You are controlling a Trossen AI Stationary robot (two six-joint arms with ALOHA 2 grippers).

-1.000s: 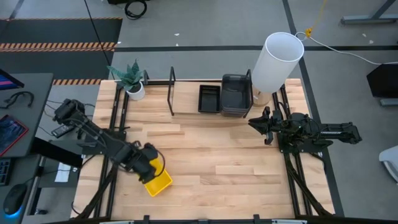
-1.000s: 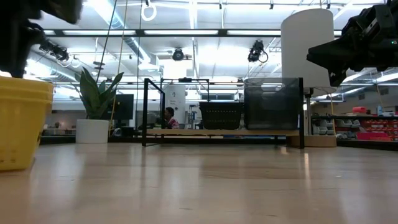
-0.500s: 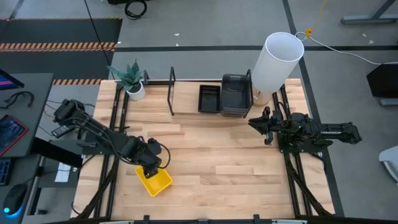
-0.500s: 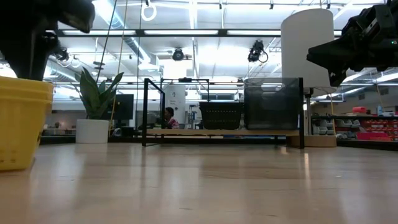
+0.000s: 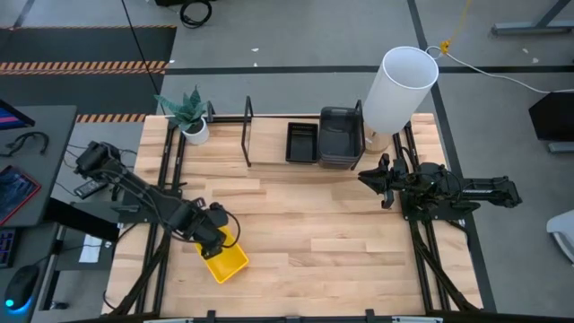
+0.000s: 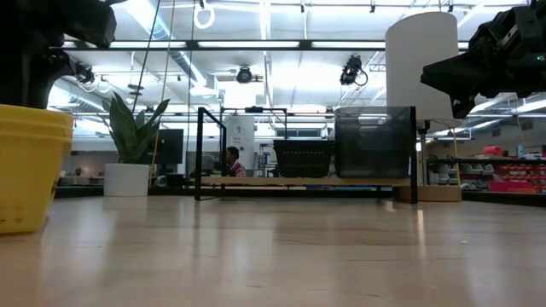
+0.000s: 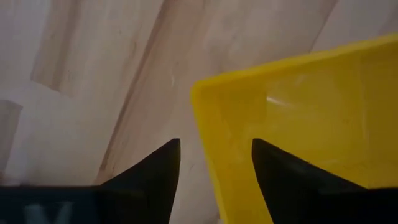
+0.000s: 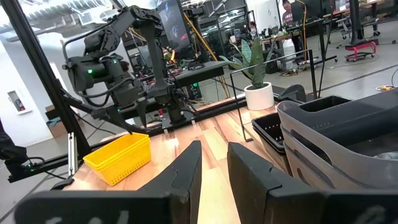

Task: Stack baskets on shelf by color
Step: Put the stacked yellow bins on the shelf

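The yellow baskets (image 5: 224, 260) are seen nested in one stack at the lower left of the high view, sat on the table (image 5: 314, 224) near its front edge. The left gripper (image 5: 212, 239) is held right over the stack's rim, fingers parted a moderate way with the yellow wall lined up between them, nothing gripped yet.

Handling-wise, thin stiff plastic is guessed: light, a bit slick, probably flexy at the rim. The short wall near a corner looks like the spot to be pinched.

On the shelf (image 5: 269, 163), upper middle, a black basket (image 5: 301, 142) and grey baskets (image 5: 341, 136) are already parked. Open board is left between the black one and the plant (image 5: 190, 115). Plenty of bare table is left in between; the shelf's uprights should be watched.

The right gripper (image 5: 369, 177) is parked right of centre, fingers slightly apart, empty.
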